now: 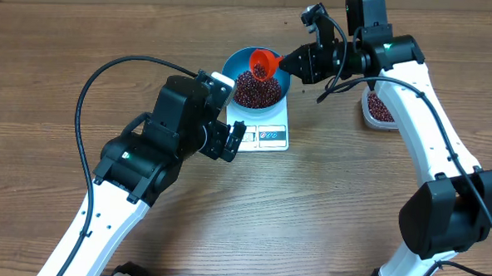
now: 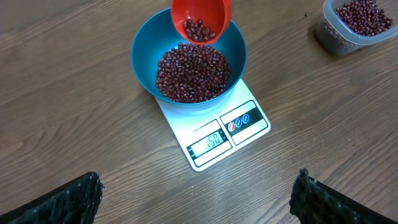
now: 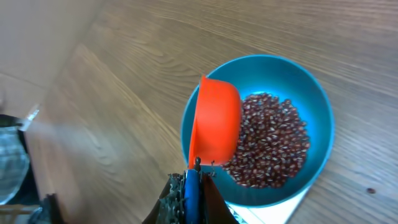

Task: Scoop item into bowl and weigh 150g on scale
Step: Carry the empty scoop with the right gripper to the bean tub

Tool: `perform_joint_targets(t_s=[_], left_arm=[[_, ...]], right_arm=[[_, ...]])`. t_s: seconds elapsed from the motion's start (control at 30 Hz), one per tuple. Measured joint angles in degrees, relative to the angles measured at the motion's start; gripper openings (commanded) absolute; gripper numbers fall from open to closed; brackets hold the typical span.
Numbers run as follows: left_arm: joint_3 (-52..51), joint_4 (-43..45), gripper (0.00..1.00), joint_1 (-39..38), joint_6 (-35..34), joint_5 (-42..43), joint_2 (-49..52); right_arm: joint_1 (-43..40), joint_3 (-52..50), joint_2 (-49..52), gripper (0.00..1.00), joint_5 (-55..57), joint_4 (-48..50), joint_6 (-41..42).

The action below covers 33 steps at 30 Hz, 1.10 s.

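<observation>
scoop [image 2: 200, 15] tilted over bowl's [image 2: 142, 59] rim; bowl overhangs scale [image 2: 214, 140]; tub [image 2: 334, 41] well apart

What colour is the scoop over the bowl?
The scoop is orange-red, clearest in the right wrist view.

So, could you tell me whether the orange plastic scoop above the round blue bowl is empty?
Not empty: a few dark red-brown beans lie inside the scoop, tipped over the bowl.
</observation>
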Motion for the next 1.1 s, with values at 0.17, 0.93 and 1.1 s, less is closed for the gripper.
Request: perform_joint_targets(t_s=[0.17, 0.93, 1.1], left_arm=[[0.0, -0.02, 1.0, 0.0, 0.0, 0.0, 0.0], [0.0, 0.0, 1.0, 0.0, 0.0, 0.0, 0.0], [0.0, -0.02, 1.0, 0.0, 0.0, 0.0, 0.0]], right_arm=[[-1.11, 0.0, 0.0, 0.04, -3.15, 0.2, 3.15], [-29.16, 0.07, -5.64, 0.04, 1.25, -21.24, 4.68], [-30.95, 0.07, -11.08, 0.04, 11.78, -22.27, 3.74]])
